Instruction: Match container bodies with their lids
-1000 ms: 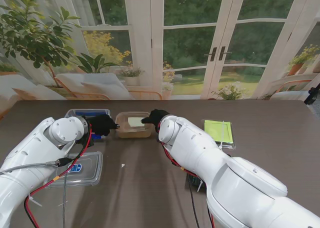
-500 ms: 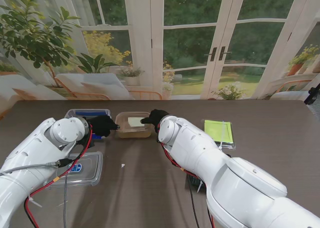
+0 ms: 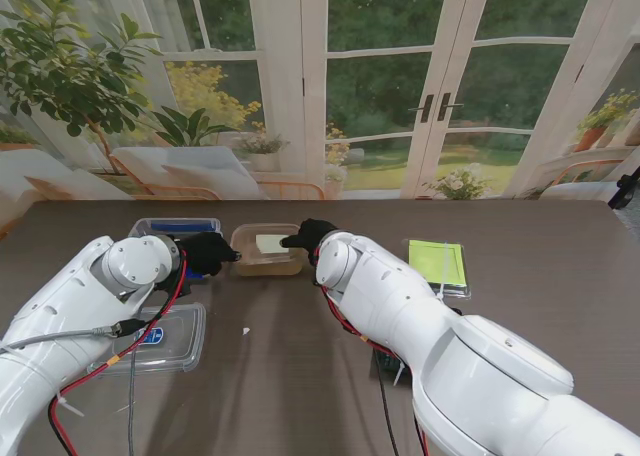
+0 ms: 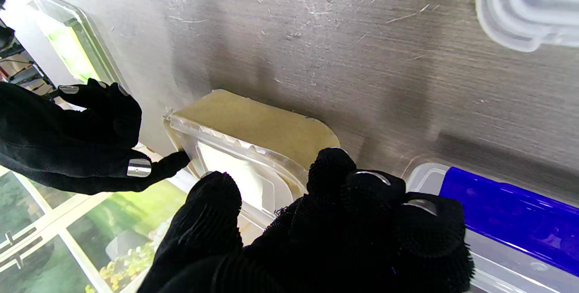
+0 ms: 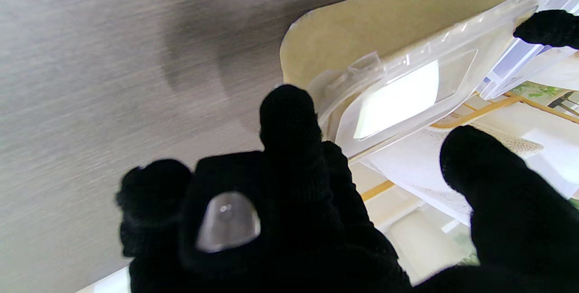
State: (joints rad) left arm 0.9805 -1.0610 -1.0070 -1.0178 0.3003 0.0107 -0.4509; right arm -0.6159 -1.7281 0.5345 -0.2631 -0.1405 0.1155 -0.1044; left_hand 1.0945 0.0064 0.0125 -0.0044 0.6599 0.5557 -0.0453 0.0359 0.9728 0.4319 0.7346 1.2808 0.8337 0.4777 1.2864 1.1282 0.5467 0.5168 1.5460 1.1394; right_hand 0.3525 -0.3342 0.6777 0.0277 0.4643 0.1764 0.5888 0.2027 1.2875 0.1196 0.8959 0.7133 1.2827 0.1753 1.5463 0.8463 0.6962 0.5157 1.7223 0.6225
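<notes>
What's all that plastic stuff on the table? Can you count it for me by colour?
Tan container with clear lid: 1
Blue-lidded container: 1
Green-lidded container: 1
Loose clear lid: 1
Total: 4

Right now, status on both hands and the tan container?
Left hand and right hand flank the tan container, fingers at its ends, grip unconfirmed. Its clear lid sits on top. Blue container close by on the left.
</notes>
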